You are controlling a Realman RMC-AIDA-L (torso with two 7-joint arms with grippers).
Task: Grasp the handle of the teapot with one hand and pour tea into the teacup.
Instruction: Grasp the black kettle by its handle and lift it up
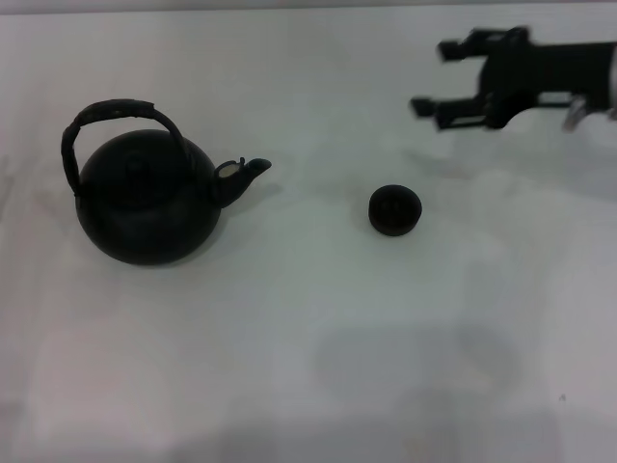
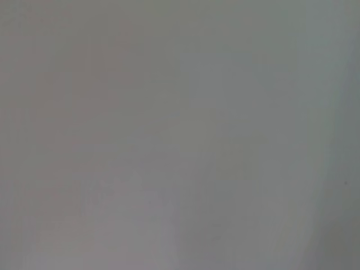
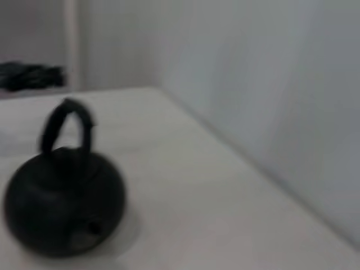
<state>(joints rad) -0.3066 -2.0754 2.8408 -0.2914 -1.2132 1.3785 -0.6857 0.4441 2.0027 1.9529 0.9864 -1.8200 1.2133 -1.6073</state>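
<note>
Teapot (image 1: pixel 147 198): left side of desk (image 1: pixel 318 376), handle (image 1: pixel 116 114) upright, ungrasped. Teacup (image 1: pixel 394 209): mid-desk, off the spout. Right gripper (image 1: pixel 426 79): fingers apart, upper right. Step: approach; next, reach to the handle.

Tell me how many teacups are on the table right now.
1. The teacup stands alone on the white table, right of the teapot, off its spout. The head view shows no other.

Bright, soft, blurred; teapot (image 1: pixel 147 198) casts a faint shadow.
</note>
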